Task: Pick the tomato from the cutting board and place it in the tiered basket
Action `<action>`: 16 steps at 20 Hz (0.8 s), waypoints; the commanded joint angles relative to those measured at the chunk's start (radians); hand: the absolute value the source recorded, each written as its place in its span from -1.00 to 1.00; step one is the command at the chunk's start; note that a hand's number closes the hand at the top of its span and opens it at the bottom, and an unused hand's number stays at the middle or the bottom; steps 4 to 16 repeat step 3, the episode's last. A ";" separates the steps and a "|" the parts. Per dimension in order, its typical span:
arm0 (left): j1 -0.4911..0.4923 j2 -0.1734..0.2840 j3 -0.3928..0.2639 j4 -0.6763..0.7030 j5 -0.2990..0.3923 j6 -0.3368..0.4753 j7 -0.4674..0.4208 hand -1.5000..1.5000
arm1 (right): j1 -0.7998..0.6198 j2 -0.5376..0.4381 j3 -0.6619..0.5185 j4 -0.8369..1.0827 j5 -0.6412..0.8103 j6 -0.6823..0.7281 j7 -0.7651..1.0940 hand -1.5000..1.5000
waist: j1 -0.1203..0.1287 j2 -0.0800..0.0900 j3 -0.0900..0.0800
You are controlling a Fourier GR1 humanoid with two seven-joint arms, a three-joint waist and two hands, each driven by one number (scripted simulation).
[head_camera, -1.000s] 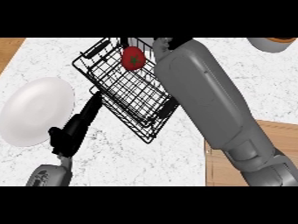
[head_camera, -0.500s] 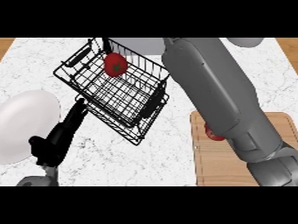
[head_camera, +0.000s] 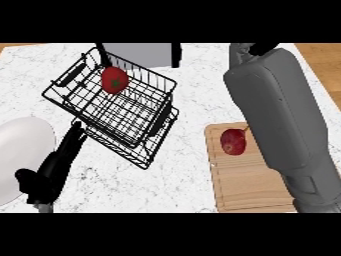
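A red tomato (head_camera: 114, 80) with a green stem lies in the upper tier of the black wire tiered basket (head_camera: 77, 95), apart from both hands. A wooden cutting board (head_camera: 250, 185) lies at the lower right, with a second, darker red round fruit (head_camera: 234, 141) on its far end. My right forearm (head_camera: 276, 115) rises over the board's right side to the view's top, where only a black bit of the right hand (head_camera: 264, 47) shows. My left hand (head_camera: 51, 170) rests on the counter below the basket, fingers straight and pointing at it, holding nothing.
A white plate (head_camera: 7, 165) lies at the left, beside my left hand. A grey box (head_camera: 140, 54) stands behind the basket at the counter's far edge. Wooden floor shows past the marble counter (head_camera: 180, 165) at both top corners.
My right arm has drawn away to the right of the basket, leaving the tomato in the upper tier. The red fruit on the board has come fully into view. The left hand stays low.
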 commanded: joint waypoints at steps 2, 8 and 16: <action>-0.003 -0.011 0.006 -0.005 0.018 -0.003 0.001 0.00 | 0.177 -0.007 0.011 -0.263 0.003 0.094 0.097 -1.00 | -0.046 -0.007 -0.004; 0.002 -0.010 0.016 -0.019 0.018 0.012 0.014 0.00 | 0.209 -0.018 0.001 -0.297 0.001 0.114 0.108 -1.00 | -0.057 -0.012 -0.003; 0.002 -0.010 0.016 -0.019 0.018 0.012 0.014 0.00 | 0.209 -0.018 0.001 -0.297 0.001 0.114 0.108 -1.00 | -0.057 -0.012 -0.003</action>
